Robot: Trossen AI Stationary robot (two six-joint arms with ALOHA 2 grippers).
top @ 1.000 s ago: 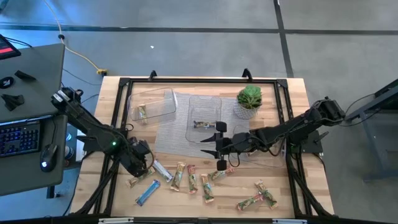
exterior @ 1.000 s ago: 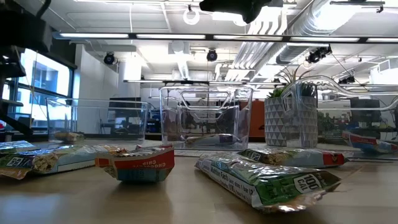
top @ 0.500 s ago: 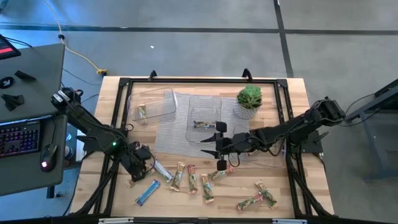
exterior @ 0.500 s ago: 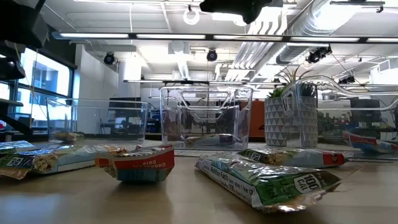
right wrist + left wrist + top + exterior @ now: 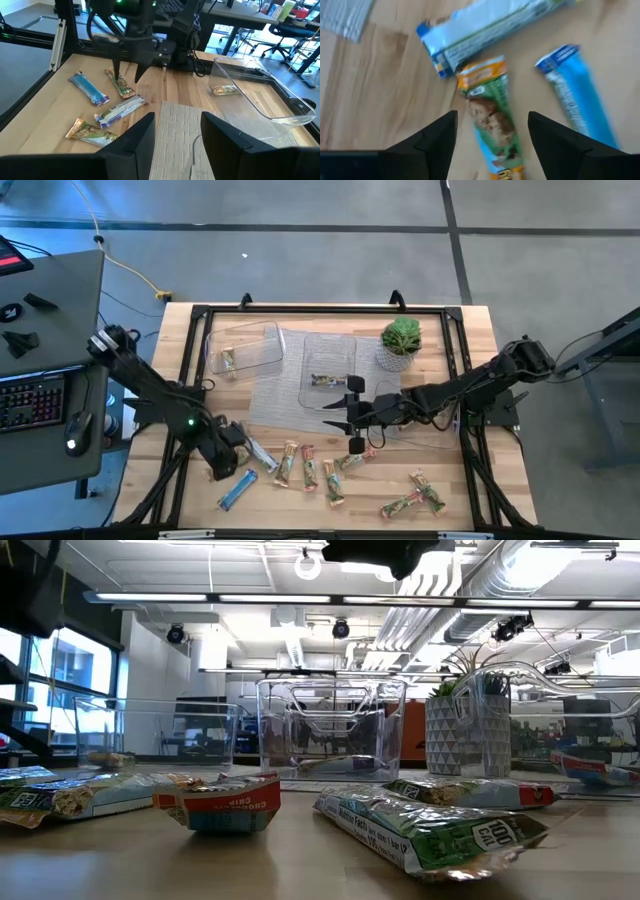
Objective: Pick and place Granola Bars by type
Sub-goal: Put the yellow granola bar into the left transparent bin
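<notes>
the near edge of the wooden counter [image 5: 470, 330] carries the loose granola bars [image 5: 330, 480], scattered flat across its front strip from left of centre to right; none is stacked on a tray. at the near left a blue-wrapped bar [image 5: 236, 489] lies alone, with a silver-and-blue bar [image 5: 260, 454] just beyond it. the left end effector [image 5: 226, 456] hangs low over this corner with its fingers spread wide and nothing between them; its wrist view shows a green-and-orange bar [image 5: 490, 117] lying on the bare wood directly under the gap, the blue-wrapped bar to one side and the silver-and-blue bar past it. whether the fingertips touch the wood cannot be told. further in, a grey mat [image 5: 285, 390] covers the middle of the counter. the right end effector [image 5: 352, 423] is held above the mat near the centre, its fingers partly apart and empty. on the mat stands a clear tray [image 5: 330, 340] with one bar inside, and left of it a second clear tray [image 5: 262, 340] holding one tan bar. a small potted plant [image 5: 400, 343] stands right of the centre tray. a black frame [image 5: 320, 308] borders the counter. beyond lies grey floor; at the left, a desk with a keyboard [image 5: 28, 400] and mouse. the low view shows an open office with ceiling ducts and strip lights.
</notes>
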